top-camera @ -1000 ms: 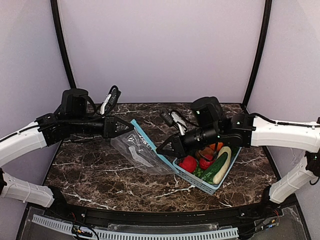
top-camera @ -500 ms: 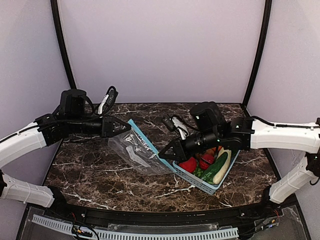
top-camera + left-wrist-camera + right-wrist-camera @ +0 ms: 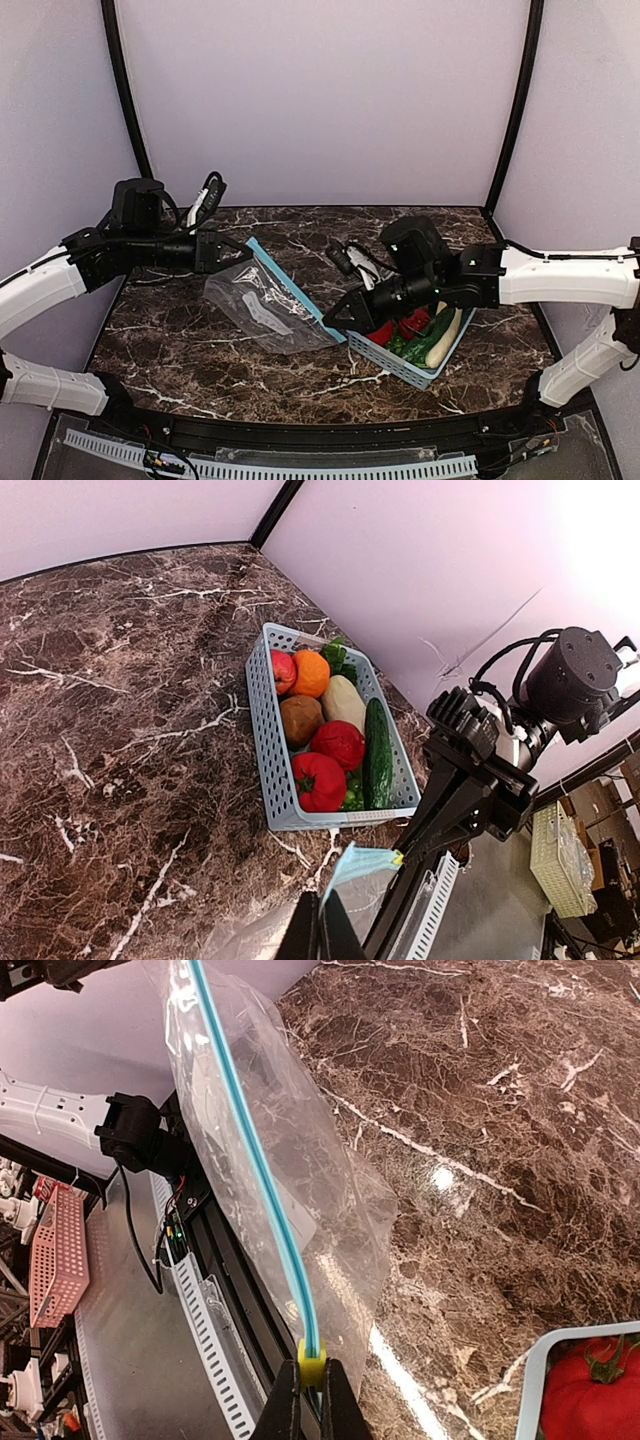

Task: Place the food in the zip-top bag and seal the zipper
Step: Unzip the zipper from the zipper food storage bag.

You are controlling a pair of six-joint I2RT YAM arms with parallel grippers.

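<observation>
Right pincer (image 3: 310,1390) pinches closed on the zipper (image 3: 257,1160) end; left pincer (image 3: 238,257) clamps the opposite corner. Zip-top bag (image 3: 265,305) sags between them at centre, thin, slippery: I'd hold its stiffer strip. Food (image 3: 405,326), light and rigid, fills the basket (image 3: 398,366) at four o'clock.

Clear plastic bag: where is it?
Top view: the clear plastic bag is centre-left, held between the left tool and right tool, beside the blue lattice basket.
</observation>
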